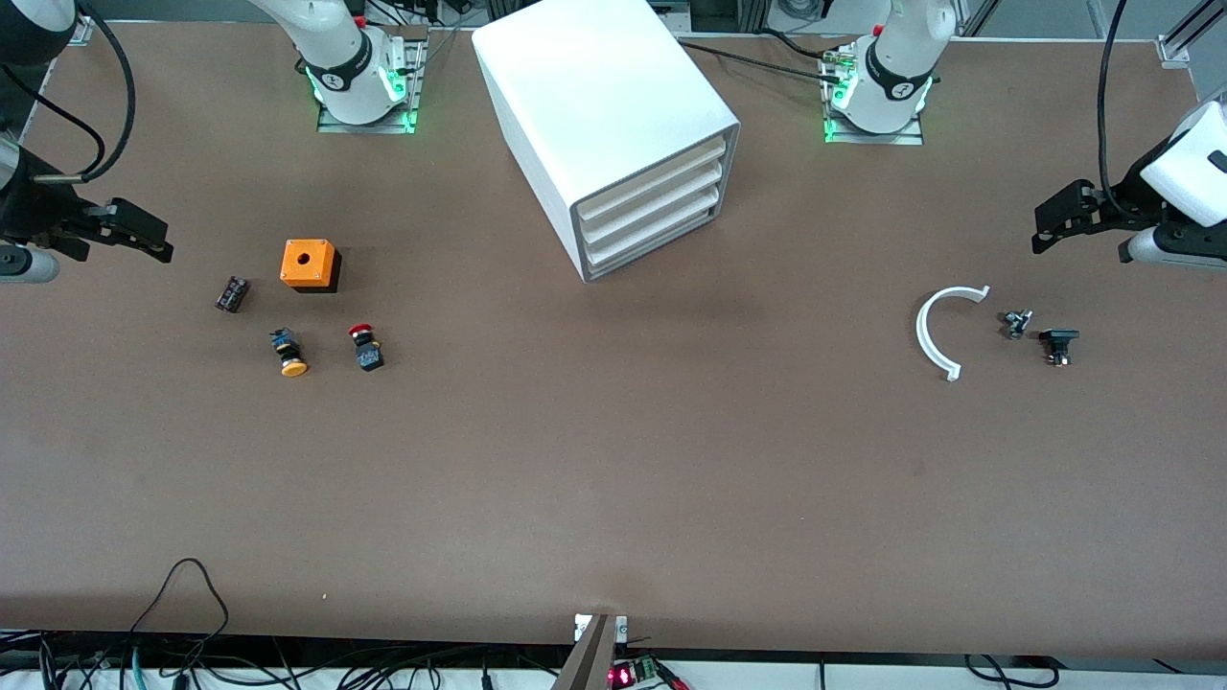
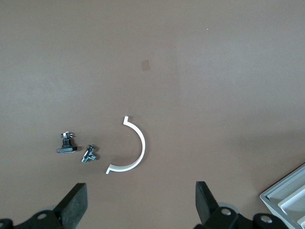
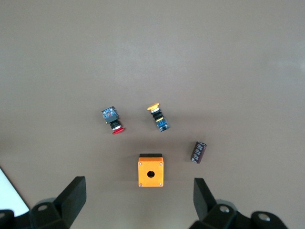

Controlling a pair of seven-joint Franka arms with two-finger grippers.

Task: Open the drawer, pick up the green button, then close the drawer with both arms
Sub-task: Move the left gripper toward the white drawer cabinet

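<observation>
drawer [image 1: 650, 235]: lowest white tray, shut | left pincer [image 2: 138, 206]: spread | right pincer [image 3: 138, 204]: spread

Even overhead light on my brown counter [image 1: 613, 460], soft short shadows under the cabinet [image 1: 613, 125] and orange box [image 1: 309, 264], green glow at both bases, all views sharp.

1. No text, label, brand, number or sign can be read anywhere in these views.
2. The white cabinet [image 1: 613, 125] shows plain faces with no lettering.
3. The orange box [image 1: 309, 264] carries only a round hole, no writing.
4. A small round mark sits on each arm's base collar in the front view, but its content cannot be made out.
</observation>
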